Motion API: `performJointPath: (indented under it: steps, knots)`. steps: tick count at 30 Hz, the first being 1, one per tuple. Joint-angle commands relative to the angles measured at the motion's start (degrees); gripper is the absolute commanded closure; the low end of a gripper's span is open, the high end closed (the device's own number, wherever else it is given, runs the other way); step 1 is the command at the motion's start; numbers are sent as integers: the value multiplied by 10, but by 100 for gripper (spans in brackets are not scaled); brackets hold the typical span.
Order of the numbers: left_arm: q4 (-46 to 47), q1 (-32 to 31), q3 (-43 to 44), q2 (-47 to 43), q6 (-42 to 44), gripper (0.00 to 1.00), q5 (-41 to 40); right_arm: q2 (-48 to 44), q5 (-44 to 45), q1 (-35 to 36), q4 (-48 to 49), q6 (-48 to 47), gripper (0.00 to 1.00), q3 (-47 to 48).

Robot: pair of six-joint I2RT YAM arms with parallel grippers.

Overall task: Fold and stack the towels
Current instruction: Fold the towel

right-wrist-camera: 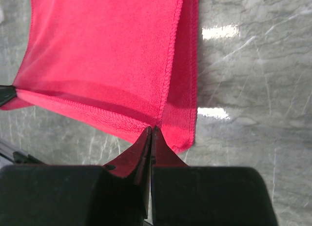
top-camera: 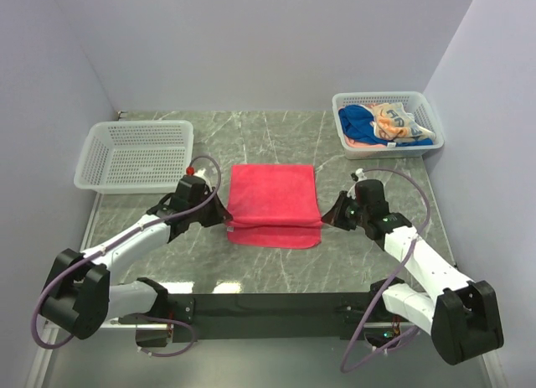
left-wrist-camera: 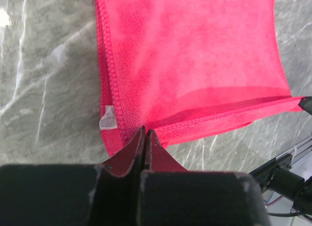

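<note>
Our left gripper (left-wrist-camera: 145,132) and right gripper (right-wrist-camera: 151,130) each pinch shut on a near corner of the red towel (top-camera: 273,195), holding that edge raised. We judge it light, limp and unslippery; its hemmed corners are the places to hold. Plush and doubled, it lies mid table (top-camera: 276,275). Farther off, more towels (top-camera: 381,124) sit in the basket (top-camera: 381,95).

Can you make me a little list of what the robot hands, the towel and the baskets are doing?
towel: pink-red towel, folded over on the table
left gripper: shut on its near left corner
right gripper: shut on its near right corner
left basket: white, far left
right basket: white, far right, holds a blue towel and a printed towel
</note>
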Motion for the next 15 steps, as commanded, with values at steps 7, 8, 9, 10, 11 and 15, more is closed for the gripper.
performJointPath:
  steps: [7, 8, 9, 10, 11, 15]
  knots:
    - [18, 2, -63, 31, 2, 98, 2, 18, 7, -5, 10, 12, 100, -62]
    - [22, 2, -68, 35, 2, 98, 3, 25, 7, -5, 15, 13, 100, -64]
    - [27, 1, -70, 41, 2, 96, 3, 33, 7, -6, 26, 15, 100, -70]
    - [28, -1, -70, 43, 2, 96, 3, 40, 8, -6, 30, 15, 100, -71]
    - [28, -1, -70, 47, 3, 95, 5, 51, 9, -6, 33, 14, 99, -74]
    - [21, -5, -67, 42, 4, 86, 8, 60, 7, -6, 37, 5, 90, -75]
